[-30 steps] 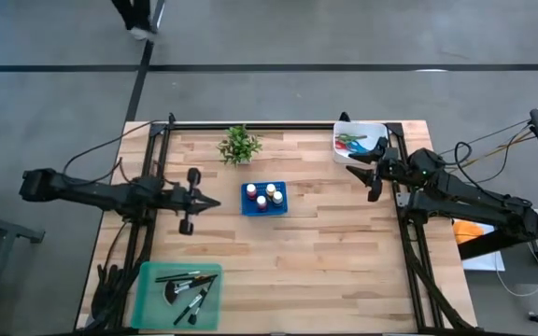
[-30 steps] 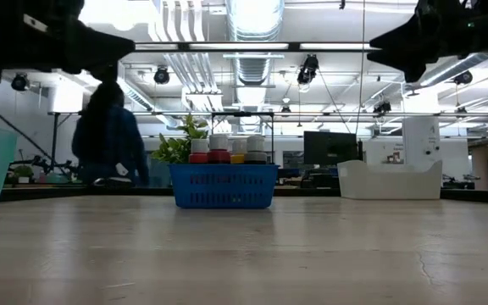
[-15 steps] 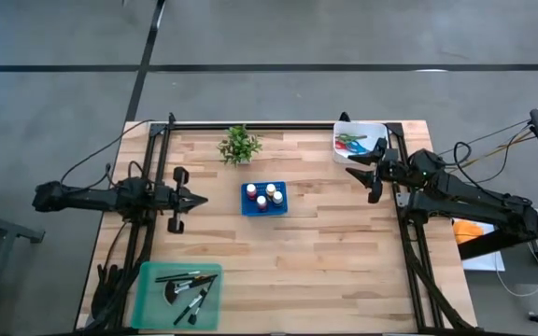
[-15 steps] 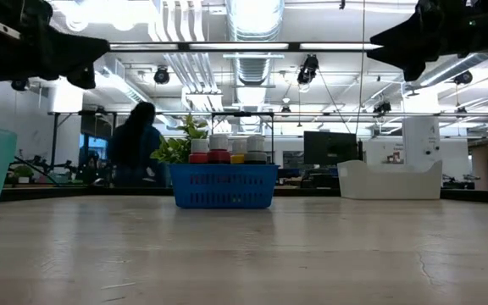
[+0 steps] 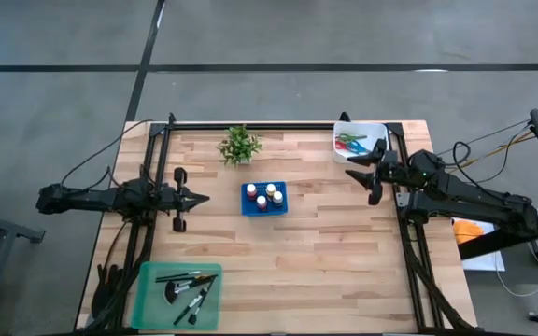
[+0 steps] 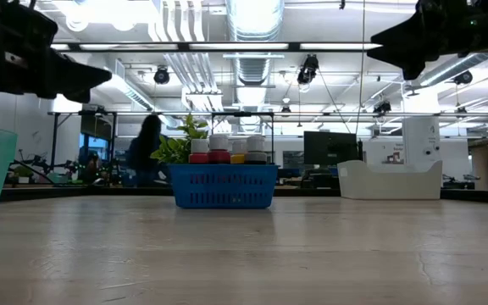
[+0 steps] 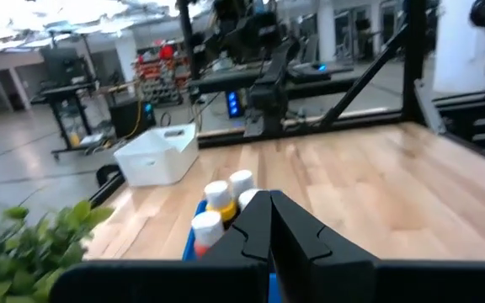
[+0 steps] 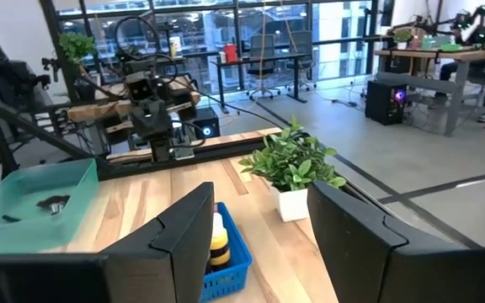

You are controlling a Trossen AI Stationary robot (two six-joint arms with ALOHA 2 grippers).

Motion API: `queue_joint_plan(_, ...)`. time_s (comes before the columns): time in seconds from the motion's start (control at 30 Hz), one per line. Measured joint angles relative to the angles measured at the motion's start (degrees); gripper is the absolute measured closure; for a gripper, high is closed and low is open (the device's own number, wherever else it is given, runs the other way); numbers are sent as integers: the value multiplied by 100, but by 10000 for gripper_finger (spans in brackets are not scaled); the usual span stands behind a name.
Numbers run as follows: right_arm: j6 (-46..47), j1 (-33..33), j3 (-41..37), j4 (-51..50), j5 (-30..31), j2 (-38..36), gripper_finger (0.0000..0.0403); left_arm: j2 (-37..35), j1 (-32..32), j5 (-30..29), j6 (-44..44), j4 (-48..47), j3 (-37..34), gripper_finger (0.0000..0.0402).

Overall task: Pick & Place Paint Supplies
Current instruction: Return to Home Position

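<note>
Wooden surface (image 5: 325, 252) is carrying paint bottles (image 5: 264, 196) in the blue basket (image 5: 283, 210), brushes (image 5: 187, 278) in the teal tray (image 5: 148, 308) and scissors (image 5: 351, 142) in the white bin (image 5: 378, 129), while the left gripper (image 5: 202, 198), fingers together, and the right gripper (image 5: 361, 180), fingers apart, are hovering empty, so homing appears in hand, calling for both arms to fold back.

Small potted plant (image 5: 239, 146), wooden table (image 5: 325, 252) — person (image 6: 148, 140) beyond
</note>
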Motion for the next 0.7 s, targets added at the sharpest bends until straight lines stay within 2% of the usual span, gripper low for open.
queue_joint_plan(0.37, -492, 300, 0, -5, -15, 0, 211, 17, 15, -281, 219, -321, -4, 395)
queue_joint_plan(0.57, -1151, 378, -62, 0, -15, -8, 211, 15, 15, -282, -404, -305, -4, 395)
queue_joint_plan(0.7, -1402, 499, -263, 323, -362, -75, 211, 15, 15, -283, -472, -306, -4, 395)
